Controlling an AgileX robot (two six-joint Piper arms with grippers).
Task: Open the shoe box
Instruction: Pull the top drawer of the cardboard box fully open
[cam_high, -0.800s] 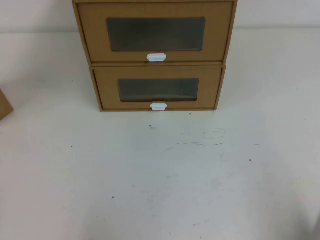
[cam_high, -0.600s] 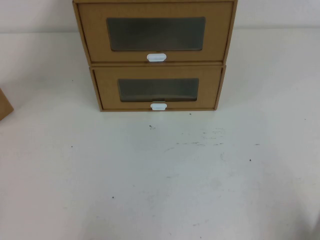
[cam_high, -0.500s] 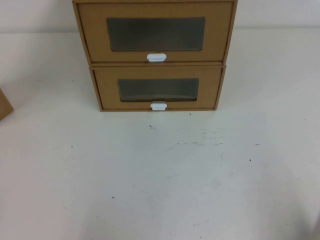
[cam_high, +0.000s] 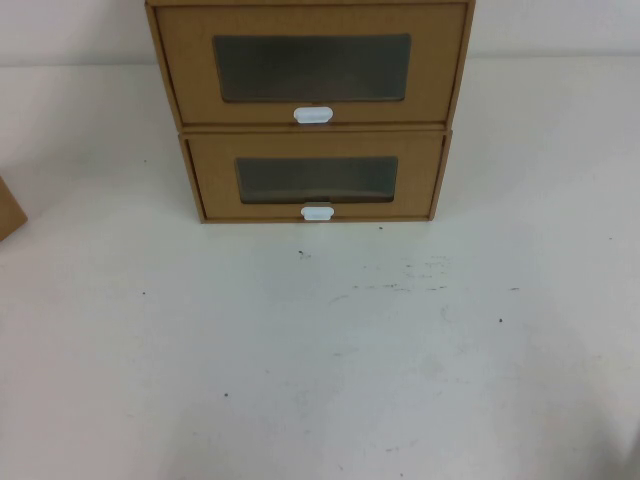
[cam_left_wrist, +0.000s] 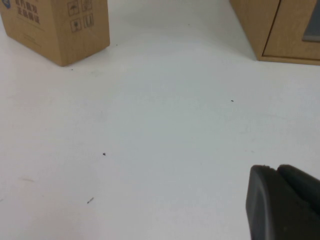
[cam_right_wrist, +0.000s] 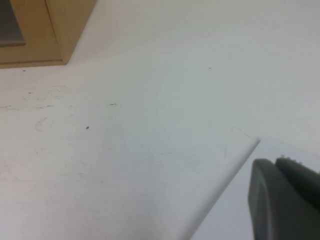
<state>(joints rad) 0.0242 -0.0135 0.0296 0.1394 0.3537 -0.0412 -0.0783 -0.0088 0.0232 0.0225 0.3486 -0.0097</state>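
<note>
The right gripper (cam_right_wrist: 282, 200) is squeezed fully closed with nothing in it. It hangs low over the white tabletop (cam_high: 320, 360) at the near right, close to what looks like the table's edge. The left gripper (cam_left_wrist: 281, 201) sits at the near left, also low over bare table. Only a dark chunk of it shows, so wide or narrow can't be told. Neither one appears in the high view, so both are well back from the work.

Going outward, the target is a stack of two brown cardboard shoe boxes at the far middle of the table. The upper shoe box (cam_high: 310, 65) rests squarely on the lower shoe box (cam_high: 315, 178). Each has a dark window in its front panel with a small white pull tab just under it: upper tab (cam_high: 313, 115), lower tab (cam_high: 317, 212). Both fronts look flush, so nothing's open yet. A smaller brown printed carton (cam_left_wrist: 60, 25) stands off to the left, well apart from the stack.

The key bit is that the stack lies far out from both grippers, long axis running left to right, fronts facing the near side. It's far-and-left of the right gripper and far-and-right of the left one. The tabs sit pretty much dead centre, so neither arm looks clearly nearer. A tab would probably get pulled toward the near edge, and the right gripper would have to open up first.
</note>
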